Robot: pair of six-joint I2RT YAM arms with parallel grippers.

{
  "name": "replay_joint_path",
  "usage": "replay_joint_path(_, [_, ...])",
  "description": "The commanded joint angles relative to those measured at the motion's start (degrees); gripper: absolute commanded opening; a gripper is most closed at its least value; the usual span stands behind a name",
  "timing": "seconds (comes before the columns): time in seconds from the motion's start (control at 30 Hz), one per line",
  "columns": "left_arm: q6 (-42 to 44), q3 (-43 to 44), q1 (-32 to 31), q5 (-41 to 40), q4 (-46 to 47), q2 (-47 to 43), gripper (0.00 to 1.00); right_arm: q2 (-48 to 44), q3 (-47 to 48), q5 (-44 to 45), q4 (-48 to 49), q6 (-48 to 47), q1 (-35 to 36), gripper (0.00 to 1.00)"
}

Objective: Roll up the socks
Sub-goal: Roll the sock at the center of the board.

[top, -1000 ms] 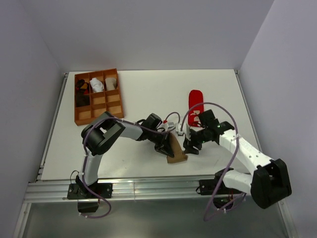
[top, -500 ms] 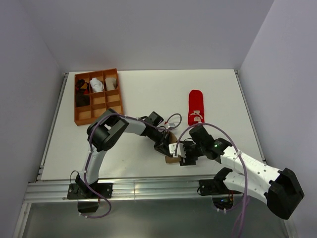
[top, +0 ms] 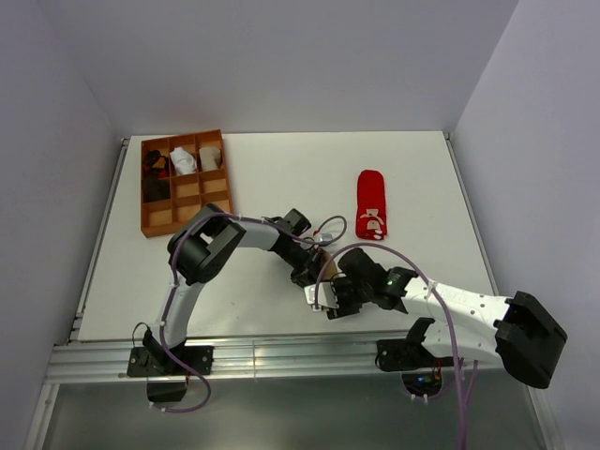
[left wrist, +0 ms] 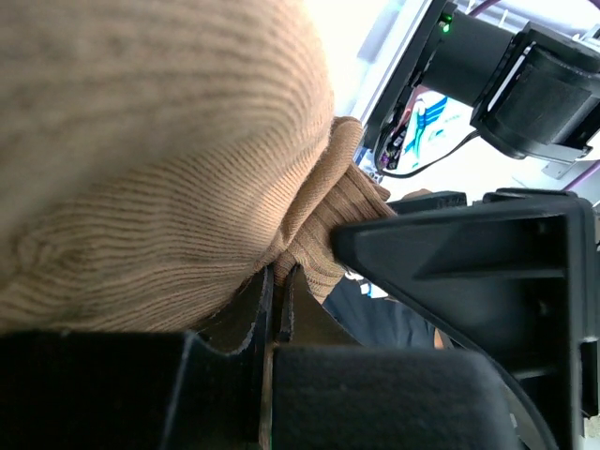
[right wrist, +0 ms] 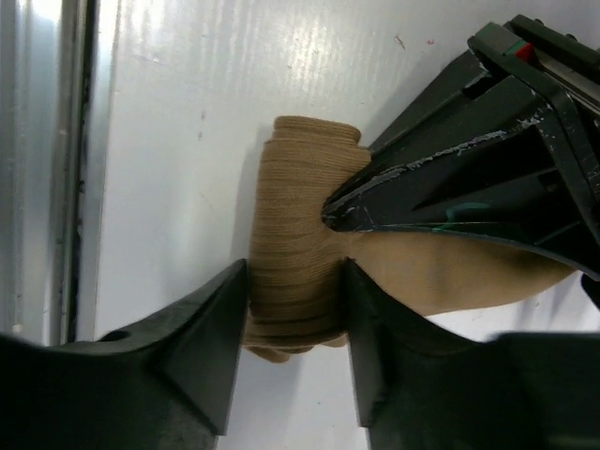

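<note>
A tan sock (right wrist: 302, 178) lies near the table's front edge, its end rolled into a thick bundle. My right gripper (right wrist: 293, 298) is closing on that roll, with a finger pressed against each side. My left gripper (left wrist: 277, 279) is shut on a fold of the same sock (left wrist: 141, 141), and its fingers (right wrist: 441, 192) enter the right wrist view from the right. In the top view the two grippers meet, left (top: 305, 269) and right (top: 327, 298), and hide most of the sock (top: 320, 254). A red sock (top: 371, 204) lies flat farther back on the right.
An orange compartment tray (top: 223, 190) stands at the back left, holding rolled dark and white socks in its far cells. The table's metal front rail (right wrist: 42, 169) runs close beside the right gripper. Purple cables loop over both arms.
My right gripper has swung left and toward the front edge, reached the sock's rolled end and begun closing round it. My left gripper kept its pinch and shifted slightly back.
</note>
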Motion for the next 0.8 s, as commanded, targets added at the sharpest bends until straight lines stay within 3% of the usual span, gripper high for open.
replay_joint_path(0.0, [4.43,0.28,0.3,-5.46,-3.24,3.14,0.0,2.02,-0.14,1.77,4.34,0.46,0.45,0.49])
replay_joint_path(0.03, [4.51,0.45,0.3,-5.46,-3.41,3.14,0.0,3.24,-0.05,1.85,4.43,0.46,0.36,0.46])
replay_joint_path(0.07, [4.86,0.63,0.3,-5.46,-3.67,3.14,0.0,3.86,0.04,2.12,4.61,0.81,0.36,0.37])
replay_joint_path(0.13, [5.22,1.07,0.3,-6.6,-4.56,2.53,0.01,5.53,0.39,1.86,4.44,1.16,0.36,0.33])
replay_joint_path(0.27, [4.34,1.16,0.66,-10.81,-4.12,-2.99,0.14,8.43,2.14,0.36,1.28,2.3,0.36,0.24])
replay_joint_path(0.57, [-0.04,0.46,3.55,-22.83,-1.4,-14.42,0.41,14.06,5.92,-4.47,-4.88,2.75,-3.41,0.22])
replay_joint_path(0.77, [-7.95,-7.62,7.94,-32.15,4.58,-22.94,0.46,18.01,11.54,-10.7,-12.95,1.25,-9.03,0.22])
